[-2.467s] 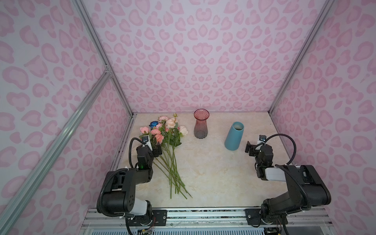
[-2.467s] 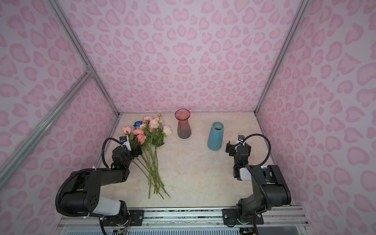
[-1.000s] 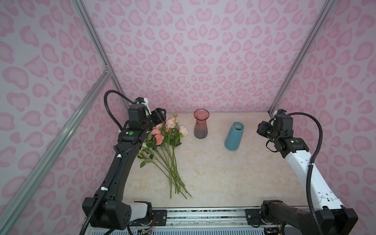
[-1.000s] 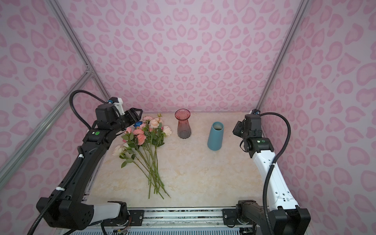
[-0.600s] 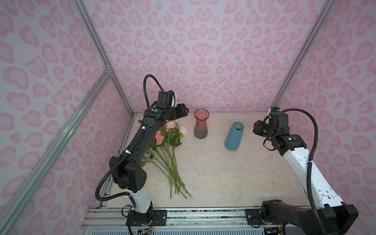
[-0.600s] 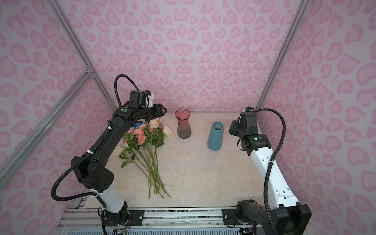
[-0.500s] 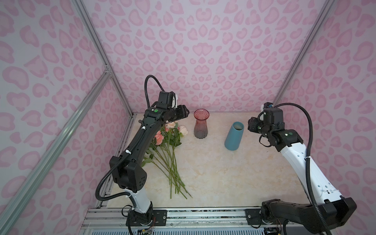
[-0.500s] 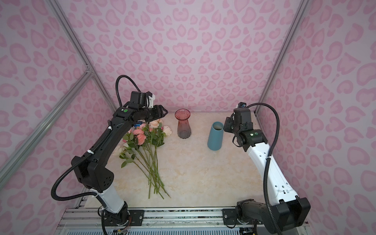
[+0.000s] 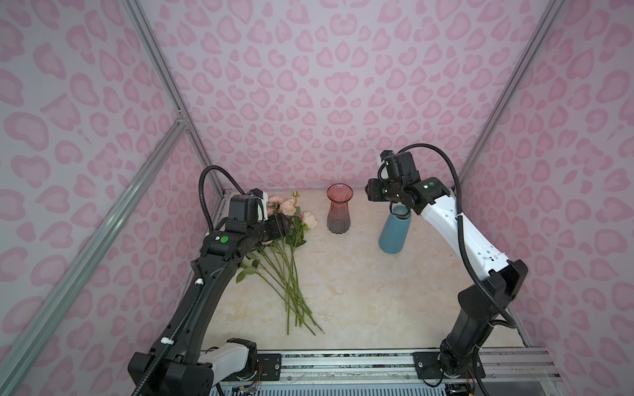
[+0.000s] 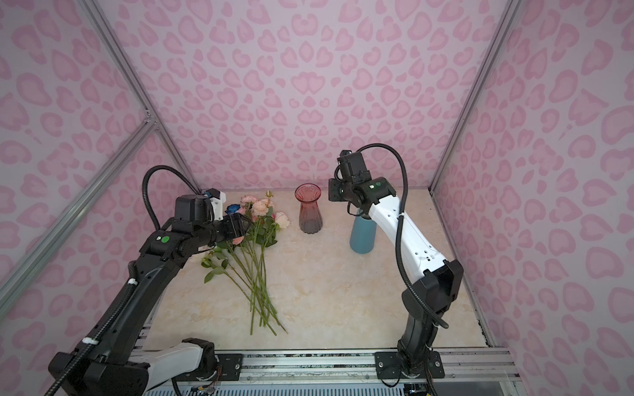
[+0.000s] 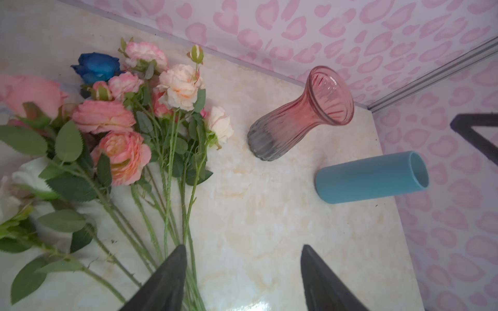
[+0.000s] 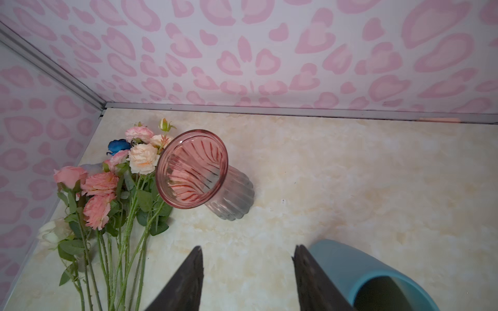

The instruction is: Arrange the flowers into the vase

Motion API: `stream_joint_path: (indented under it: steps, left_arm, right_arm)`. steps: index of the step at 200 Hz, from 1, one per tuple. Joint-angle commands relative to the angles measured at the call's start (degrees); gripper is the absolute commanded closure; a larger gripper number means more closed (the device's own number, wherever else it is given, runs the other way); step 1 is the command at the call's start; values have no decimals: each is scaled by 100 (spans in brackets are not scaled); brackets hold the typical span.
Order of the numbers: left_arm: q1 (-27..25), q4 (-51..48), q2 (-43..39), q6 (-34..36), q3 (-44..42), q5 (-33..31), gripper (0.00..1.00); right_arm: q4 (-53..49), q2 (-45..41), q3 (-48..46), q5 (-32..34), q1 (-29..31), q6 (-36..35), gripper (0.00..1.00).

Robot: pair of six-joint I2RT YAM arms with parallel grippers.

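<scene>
Our left end effector (image 11: pixel 243 247) and right end effector (image 12: pixel 248 247) hung spread, empty. The green-stemmed pink and peach flowers (image 11: pixel 126 150) lay bunched on the tabletop (image 9: pixel 360 291); we judged them light, springy, best pinched mid-stem.

A pale marbled surface (image 9: pixel 360 291) sits boxed in by walls (image 9: pixel 308 85) papered with pink heart-like blotches. Bare aluminium posts (image 9: pixel 164 89) run up the corners. A blue open-topped cylinder (image 9: pixel 391 236) stands upright at back right. A metal rail (image 9: pixel 343 360) edges the front.
</scene>
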Motion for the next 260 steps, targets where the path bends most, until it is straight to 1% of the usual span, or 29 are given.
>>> stream_joint_path:
  steps: [1,15,32,45,64,117,158,218,260]
  left_arm:
    - [23,77,-660,162,-513,-679,28]
    - [24,174,-1058,115,-875,-734,28]
    - [26,143,-1372,35,-1102,-818,27]
    - [25,151,-1562,-69,-1282,-720,27]
    - [31,228,-1759,-231,-1544,-587,27]
    - [29,400,-2066,-423,-1943,-435,27]
    - [21,491,-2146,-476,-2156,-361,27]
    - [28,619,-2077,-511,-2273,-223,27]
    - [28,677,-1965,-493,-2284,-207,27]
  right_arm:
    - [-264,491,515,-419,26,276,49]
    - [-284,785,779,-452,48,372,51]
    - [-488,1148,1140,-469,65,424,52]
    - [-505,1330,1285,-449,68,477,52]
    - [-666,1670,1640,-453,26,570,52]
    - [-1449,2605,3094,-486,-13,705,53]
    - [-1376,2855,3140,-674,-72,866,56]
    - [-1313,3017,3164,-801,-110,952,57]
    - [-1343,3204,3474,-908,-120,1014,58]
